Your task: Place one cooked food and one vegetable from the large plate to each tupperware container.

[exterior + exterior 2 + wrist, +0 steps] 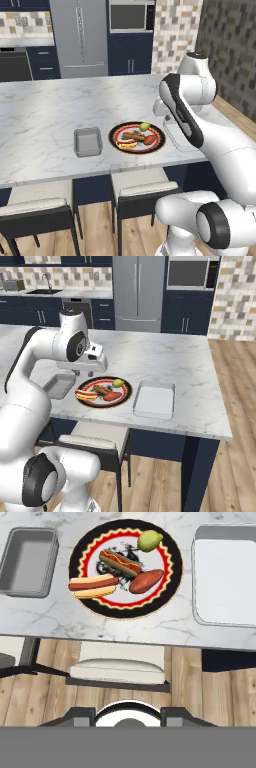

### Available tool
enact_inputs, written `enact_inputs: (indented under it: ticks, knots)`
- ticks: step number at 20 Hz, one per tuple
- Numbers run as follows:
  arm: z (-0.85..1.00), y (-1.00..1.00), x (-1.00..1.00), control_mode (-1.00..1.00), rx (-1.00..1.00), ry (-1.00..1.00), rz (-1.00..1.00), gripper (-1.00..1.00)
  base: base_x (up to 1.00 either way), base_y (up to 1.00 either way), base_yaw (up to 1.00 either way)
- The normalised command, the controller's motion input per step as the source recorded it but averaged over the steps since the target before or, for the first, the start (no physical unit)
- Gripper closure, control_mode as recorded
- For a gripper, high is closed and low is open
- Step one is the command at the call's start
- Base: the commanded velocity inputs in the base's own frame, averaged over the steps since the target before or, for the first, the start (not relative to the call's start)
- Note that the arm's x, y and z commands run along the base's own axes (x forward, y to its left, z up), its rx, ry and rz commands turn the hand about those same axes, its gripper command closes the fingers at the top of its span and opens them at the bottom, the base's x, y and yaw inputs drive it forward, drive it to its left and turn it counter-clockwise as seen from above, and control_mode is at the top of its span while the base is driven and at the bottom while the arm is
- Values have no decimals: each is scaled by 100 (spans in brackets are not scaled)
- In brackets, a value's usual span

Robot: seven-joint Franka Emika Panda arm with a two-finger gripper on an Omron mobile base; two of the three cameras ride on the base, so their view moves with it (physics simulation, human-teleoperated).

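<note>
Counting what you have: nothing is moved yet, by the look of it.

- Large plate: on the marble counter, between the two containers. It carries all four items.
- Hot dogs: one in a pale bun at the plate's near edge, one darker just beside it at the middle.
- Vegetables: a reddish oval piece touching the darker hot dog; a yellow-green ball at the far rim.
- Grey container: empty.
- Pale rectangular container: empty.
- Gripper: open, holding nothing, hanging above the plate's edge.

All four transfers remain for you.
</note>
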Motion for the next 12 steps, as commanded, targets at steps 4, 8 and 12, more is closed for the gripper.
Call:
enact_inputs:
  ticks: [4,8,12]
  knots:
    - [0,15,32,-100,0,-1,6,-100,0,0,0]
    - [-21,75,91,-100,-4,9,29,-100,0,0,0]
    - [-35,6,81,-100,-8,7,9,-100,0,0,0]
